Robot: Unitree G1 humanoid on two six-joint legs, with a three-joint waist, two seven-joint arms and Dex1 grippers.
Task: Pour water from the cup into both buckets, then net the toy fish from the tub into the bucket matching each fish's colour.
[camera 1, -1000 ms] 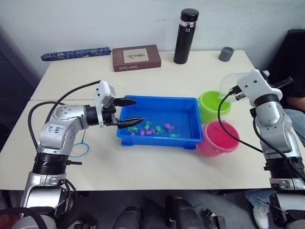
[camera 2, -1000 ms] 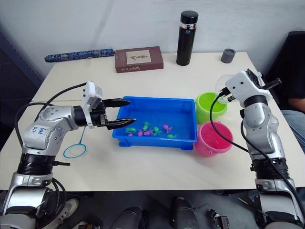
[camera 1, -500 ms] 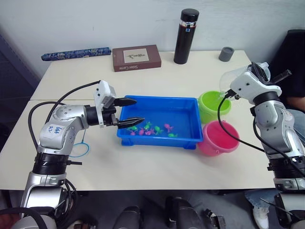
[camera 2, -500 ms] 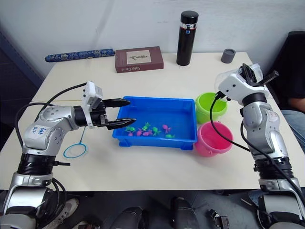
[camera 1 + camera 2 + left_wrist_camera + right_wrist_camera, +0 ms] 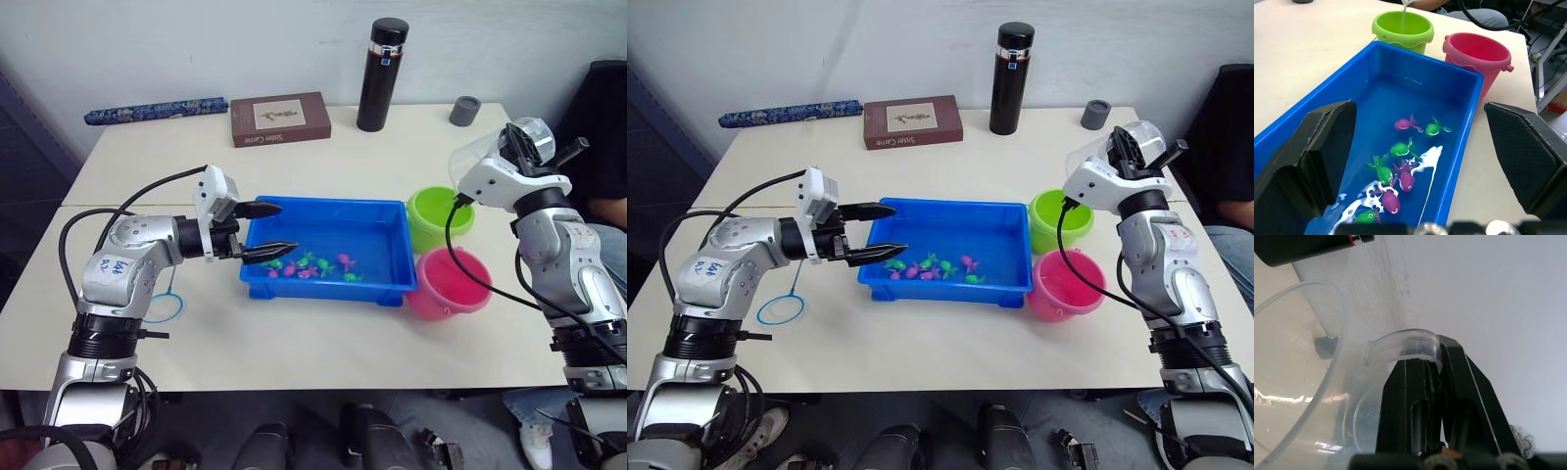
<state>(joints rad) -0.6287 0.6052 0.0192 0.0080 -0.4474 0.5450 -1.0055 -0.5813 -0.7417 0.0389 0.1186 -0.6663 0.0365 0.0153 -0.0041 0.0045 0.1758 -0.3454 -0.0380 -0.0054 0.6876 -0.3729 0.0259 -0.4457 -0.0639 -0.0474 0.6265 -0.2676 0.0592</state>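
Left wrist view: two buckets [image 5: 1403, 30]

Brown box [image 5: 280, 117] label reads 'Sister Carrie', no other legible text

Head stereo pair overlooking table [image 5: 323, 343], wrist cameras close, right's aim unclear
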